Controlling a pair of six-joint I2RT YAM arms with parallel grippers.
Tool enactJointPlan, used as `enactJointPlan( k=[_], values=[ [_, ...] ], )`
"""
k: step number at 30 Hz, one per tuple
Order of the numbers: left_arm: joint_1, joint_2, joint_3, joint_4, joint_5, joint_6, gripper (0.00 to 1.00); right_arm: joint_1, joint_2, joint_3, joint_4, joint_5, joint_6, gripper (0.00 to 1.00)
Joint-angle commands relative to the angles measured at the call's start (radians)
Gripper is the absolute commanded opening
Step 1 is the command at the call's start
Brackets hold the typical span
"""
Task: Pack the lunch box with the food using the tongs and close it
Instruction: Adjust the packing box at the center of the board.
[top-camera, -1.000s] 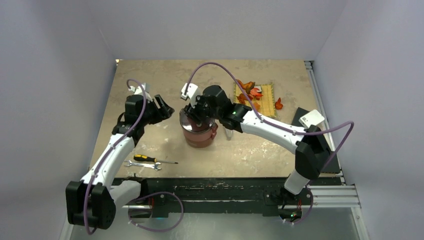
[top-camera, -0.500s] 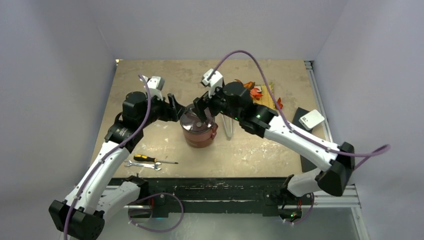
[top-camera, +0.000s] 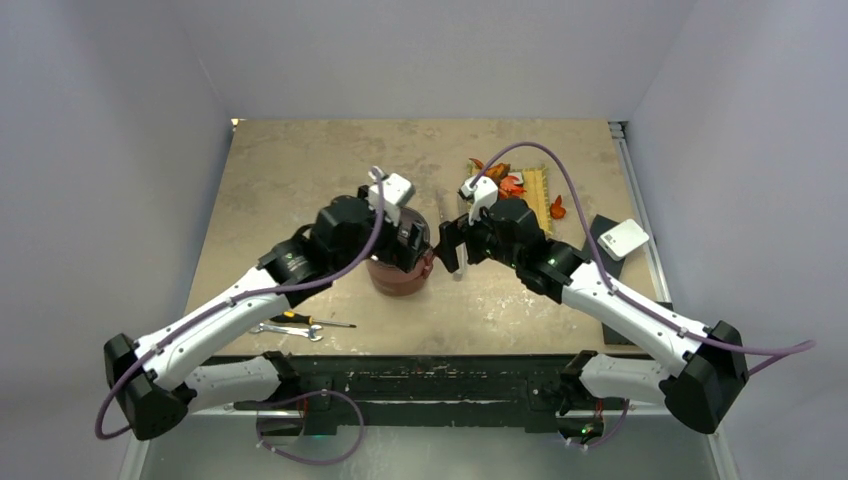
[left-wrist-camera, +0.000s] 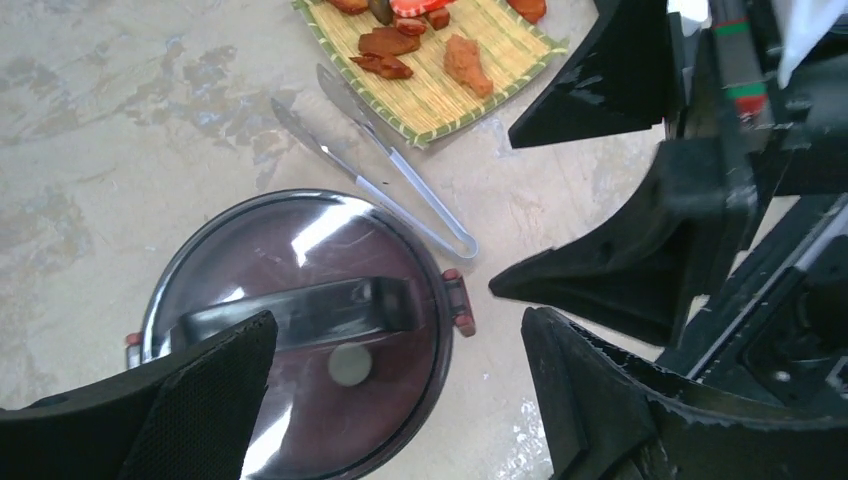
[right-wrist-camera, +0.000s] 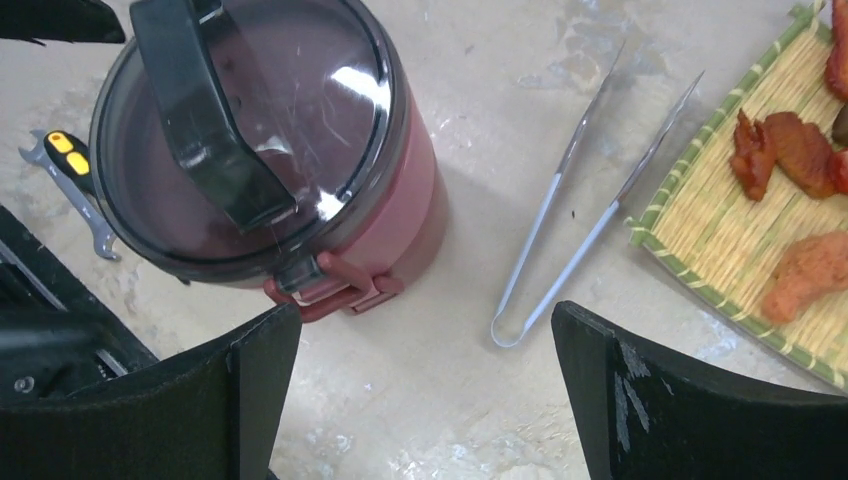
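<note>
The left gripper is spread wide and holds nothing. It hangs right over the lunch box, one finger to each side of the dark handle on the see-through top lid. That reads as a line-up for taking the handle, not a grip on it, since neither finger touches it. The right gripper is also wide apart and empty. It hovers just beside the box on its right side, above bare surface, with the red side latch near one finger. Seen from above, the two grippers nearly meet over the box's right rim.

The lunch box stands upright near the middle of the surface, a little toward the near edge, with its lid on but the side latch undone. Packing probably cannot start until it is opened, which would explain why both arms crowd the box and not the tool.

The tongs lie flat just right of the box and apart from it. Their joined end points toward the near edge, almost under the right gripper, and their tips reach toward the woven mat. The mat sits toward the far right part of the surface and carries the food, orange and red-brown chunks, none of it packed yet. A wrench and a screwdriver lie by the near edge, left of the box and well clear of both grippers.
</note>
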Motion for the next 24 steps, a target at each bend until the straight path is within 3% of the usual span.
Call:
enactJointPlan(
  k=[1, 5, 10, 17, 20, 24],
  values=[
    [-0.143, 0.079, 0.085, -0.018, -0.303, 0.119, 0.94, -0.004, -0.048, -0.031, 0.053, -0.034, 0.041, 0.99],
    [-0.202, 0.139, 0.109, -0.029, -0.481, 0.149, 0.96, -0.006, -0.055, -0.066, 0.075, -0.034, 0.048, 0.99],
    [-0.208, 0.147, 0.108, -0.004, -0.569, 0.136, 0.96, -0.008, -0.062, -0.110, 0.103, -0.034, 0.048, 0.99],
    [-0.208, 0.205, 0.111, -0.020, -0.541, 0.116, 0.84, -0.013, -0.070, -0.164, 0.136, -0.025, 0.069, 0.95],
    [-0.209, 0.209, 0.094, -0.044, -0.546, 0.110, 0.75, -0.013, -0.064, -0.175, 0.159, -0.034, 0.086, 0.90],
    [-0.209, 0.210, 0.039, -0.049, -0.546, 0.092, 0.71, -0.013, -0.028, -0.180, 0.167, -0.035, 0.090, 0.83]
  ],
)
